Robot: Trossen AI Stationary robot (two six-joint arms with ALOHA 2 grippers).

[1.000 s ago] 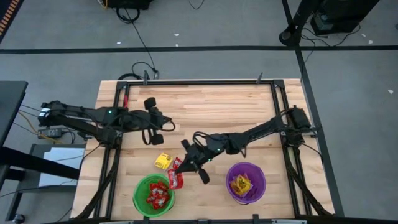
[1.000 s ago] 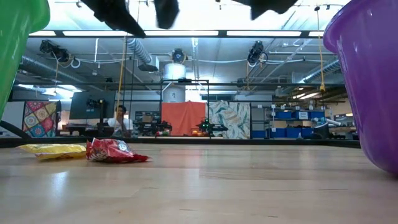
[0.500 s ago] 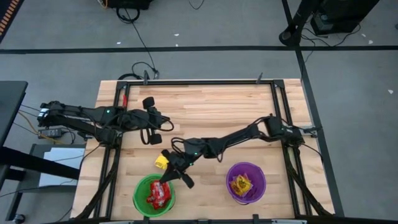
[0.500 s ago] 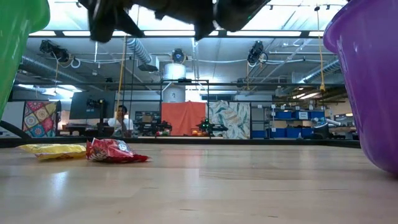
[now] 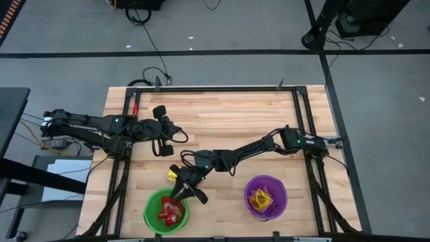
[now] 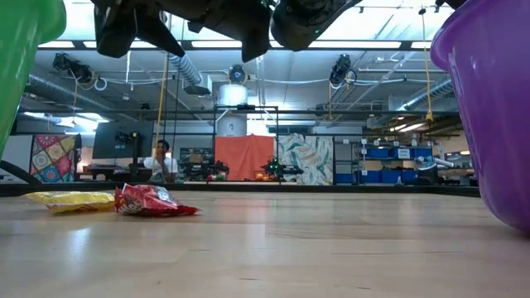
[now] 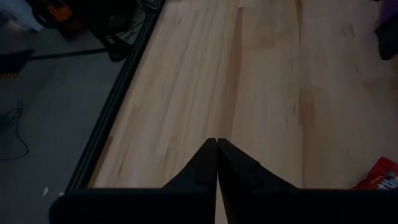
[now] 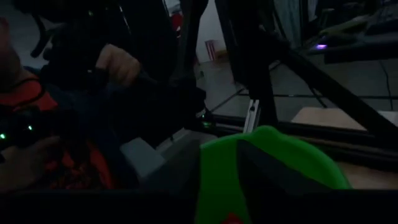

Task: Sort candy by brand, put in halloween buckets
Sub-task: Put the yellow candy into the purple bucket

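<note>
The green bucket [image 5: 152,202] stands near the table's near edge and holds several red packets [image 5: 168,211]. The purple bucket [image 5: 249,189], to its right, holds yellow packets [image 5: 261,199]. My right gripper [image 5: 180,193] reaches across the table and hangs over the green bucket's far right rim, which shows low in the right wrist view [image 8: 273,149]. One yellow packet [image 5: 173,175] [image 6: 70,199] and one red packet [image 6: 153,200] [image 7: 379,177] lie flat on the wood just beyond the bucket; my right arm hides the red one from above. My left gripper [image 5: 183,136] [image 7: 216,146] hovers shut over bare wood at the far left.
Black frame rails [image 5: 121,181] run along the table's sides, and cables [image 5: 151,77] lie past its far edge. Bare wood [image 5: 218,208] lies between the two buckets and across the far half. A person's hands [image 8: 118,65] show in the room beyond the table.
My right gripper has swung toward the table's left and near edges, from beside the green bucket's right rim to above the bucket. The red packet that showed by that rim a second ago no longer shows there. The two packets lying on the wood have stayed put.
</note>
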